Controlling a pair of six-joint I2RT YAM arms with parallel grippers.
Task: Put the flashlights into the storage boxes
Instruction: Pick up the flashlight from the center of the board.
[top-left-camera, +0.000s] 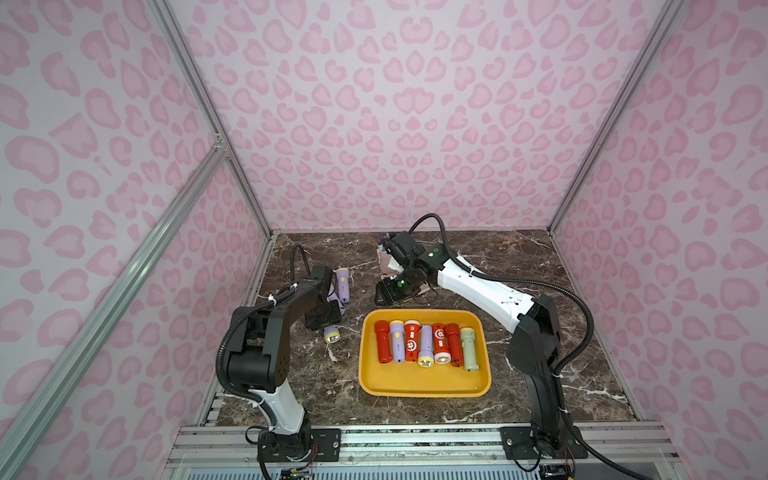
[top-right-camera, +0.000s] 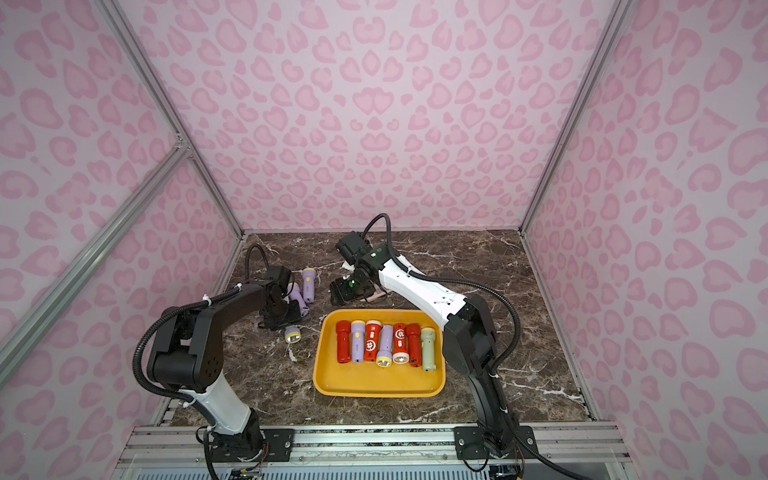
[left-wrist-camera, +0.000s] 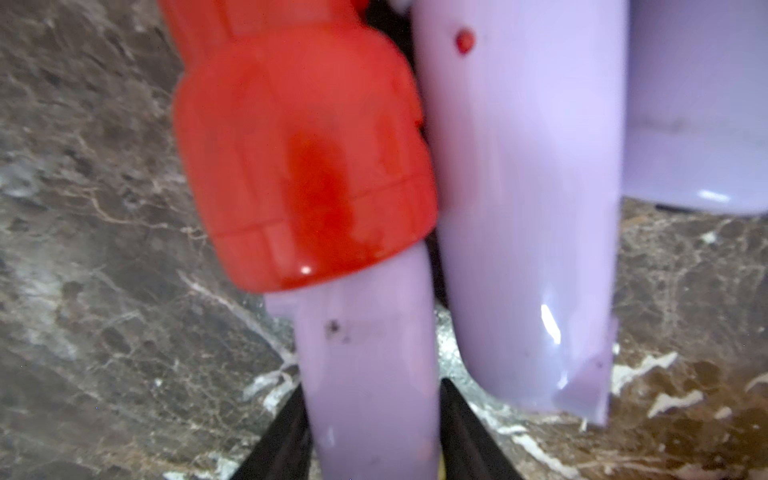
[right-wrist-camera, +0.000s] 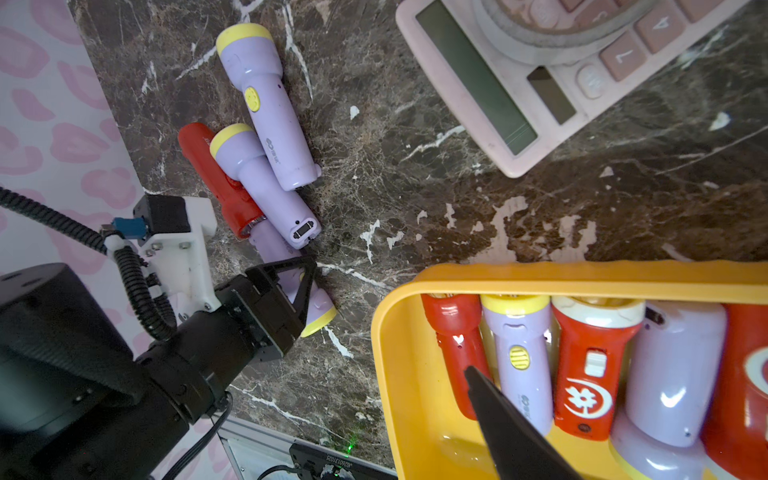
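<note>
Pink spotty walls stand around a dark brown marble table (top-left-camera: 552, 299). On it sits a yellow-orange tray (top-left-camera: 424, 382) with a row of seven flashlights (top-left-camera: 426, 345) lying side by side (four red, two lilac, one pale green).

Four more lie on the table, on the left arm's side of the tray. The left gripper (right-wrist-camera: 308, 291) is pinched on one of them, the held lilac flashlight (top-left-camera: 331, 333), close to its yellow head. That one seems to rest on the table. A red flashlight (right-wrist-camera: 216, 178) has its head right against the held one's body. A middle lilac flashlight (right-wrist-camera: 266, 187) lies along the red one, and a far lilac flashlight (right-wrist-camera: 266, 104) touches it on the other side.

The right gripper (right-wrist-camera: 498, 407) hangs over the tray's far corner, above a red flashlight there. Only one black finger shows, but it is part open. A pink calculator (right-wrist-camera: 498, 95) lies past the tray.
</note>
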